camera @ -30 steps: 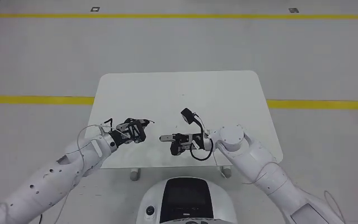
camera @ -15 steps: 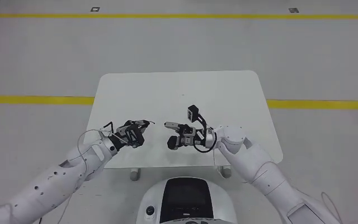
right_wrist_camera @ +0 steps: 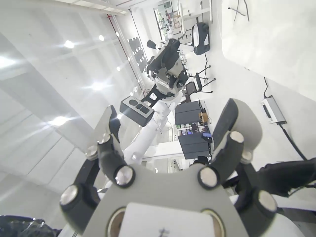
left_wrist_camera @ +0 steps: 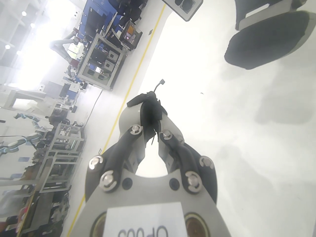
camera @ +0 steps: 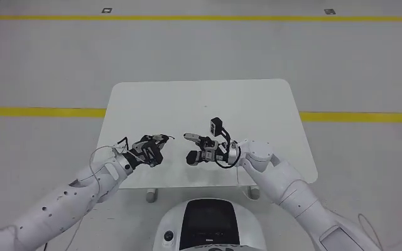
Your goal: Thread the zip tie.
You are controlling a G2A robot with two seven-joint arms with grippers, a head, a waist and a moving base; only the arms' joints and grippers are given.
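Note:
My left gripper [camera: 155, 149] [left_wrist_camera: 151, 101] hangs over the front part of the white table [camera: 251, 100], shut on a thin black zip tie [left_wrist_camera: 158, 86]. The tie's small square head [left_wrist_camera: 162, 82] sticks out past the fingertips, pointing toward the other arm. My right gripper [camera: 190, 147] [right_wrist_camera: 170, 118] faces it from a short gap away. It is open, with nothing between its fingers [right_wrist_camera: 228, 114]. In the right wrist view the left gripper [right_wrist_camera: 167, 67] sits straight ahead, farther off. The right gripper's dark pads [left_wrist_camera: 266, 40] appear in the left wrist view.
A few thin dark strips [right_wrist_camera: 240, 7] lie on a white surface beyond the left gripper. Bare tabletop stretches behind both grippers. The table's front edge [camera: 188, 187] runs just under the two wrists.
My right gripper has turned and moved a little toward the left gripper, its fingers now spread apart. The left gripper stayed in place, still holding the zip tie.

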